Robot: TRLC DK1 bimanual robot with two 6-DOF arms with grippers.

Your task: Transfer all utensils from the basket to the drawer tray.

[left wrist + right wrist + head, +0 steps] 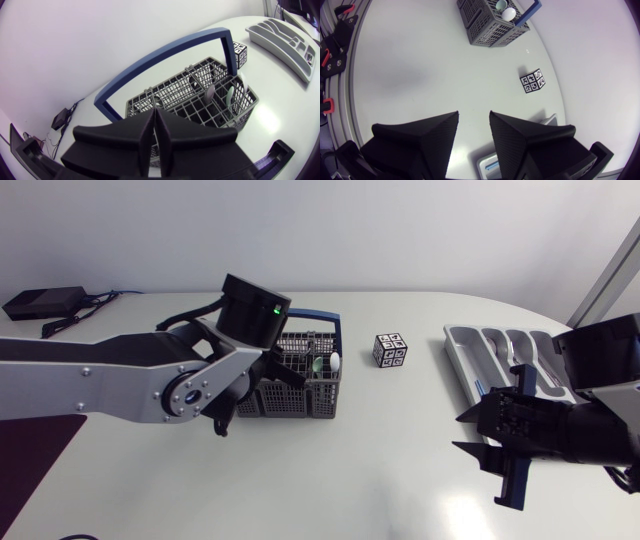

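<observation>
**Two arms, one basket, one tray: utensils sit in the basket**

We count two arms, one basket, one drawer tray and one small cube. The basket (305, 375) stands just left of centre in the head view. It is a dark grey grid box split into compartments, with a blue handle (165, 52) arching over it. Our left arm (120, 385) comes in from the left edge and covers the basket's left part.

In the left wrist view we make out three utensils standing in the compartments farthest from the gripper: a grey one (210, 92), a pale green one (229, 95) and a white one (245, 80). Only their rounded ends show, so we cannot tell spoons from other pieces.

The light grey drawer tray (500, 355) lies at the right of the head view, well apart from the basket. We see several long compartments; our right arm (600, 420) hides its right part, and we cannot make out what the tray holds.

The cube (390, 350), black and white with square markings, sits between basket and tray.

The left gripper (155, 117) hangs over the basket's near side, fingers clenched together on nothing. The right gripper (474, 122) hovers over bare table beside the tray, fingers released with a clear gap.
</observation>
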